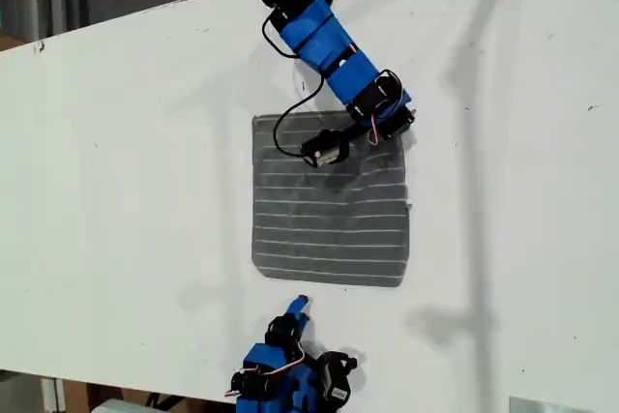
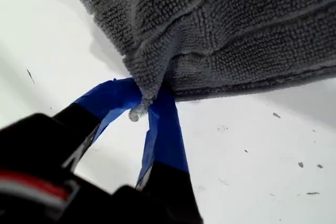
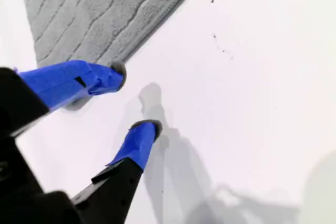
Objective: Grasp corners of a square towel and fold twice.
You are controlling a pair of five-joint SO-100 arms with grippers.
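The gray striped towel (image 1: 329,224) lies spread on the white table (image 1: 126,191). My first gripper (image 1: 395,126) is at the towel's far corner on the exterior view's right. In the first wrist view, my first gripper (image 2: 142,106) is shut on that corner (image 2: 140,100), and the towel (image 2: 226,30) rises bunched from the pinch. My second gripper (image 1: 298,306) sits just off the towel's near edge. In the second wrist view, my second gripper (image 3: 135,99) stands open over bare table, with one fingertip (image 3: 118,71) beside a flat hemmed corner (image 3: 105,59) of the towel (image 3: 100,9).
The first arm's wrist camera (image 1: 325,150) and a black cable loop (image 1: 280,137) hang over the towel's far part. The table's far edge (image 1: 145,9) runs diagonally at the exterior view's upper left. Metal pieces (image 1: 542,403) show at that view's right corners.
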